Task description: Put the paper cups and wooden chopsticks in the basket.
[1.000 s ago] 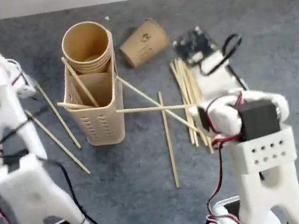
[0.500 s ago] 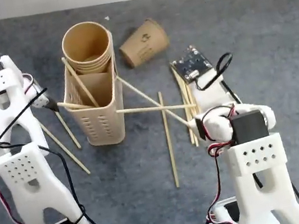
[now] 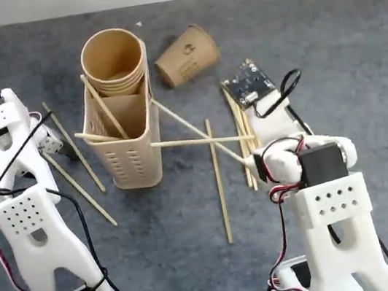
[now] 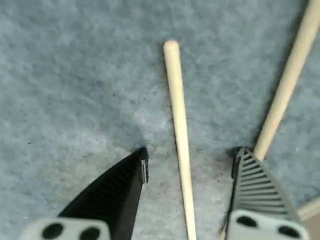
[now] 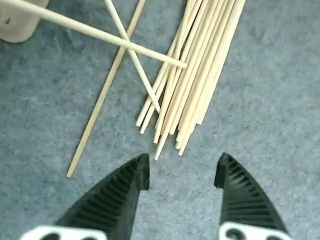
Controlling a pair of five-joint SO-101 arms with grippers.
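At left, our left gripper (image 4: pixel 192 155), newly lowered, spreads astride a wooden chopstick (image 4: pixel 175 100), ready to pinch; right gripper (image 5: pixel 183 160) likewise spread.

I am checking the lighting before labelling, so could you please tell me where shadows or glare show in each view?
High view: even, soft light, faint shadow at the basket's foot, no glare. Left wrist view: small dark shadows on the carpet at the left gripper's fingertips, either side of a chopstick. Right wrist view: flat light, thin shadows under the chopstick bundle.
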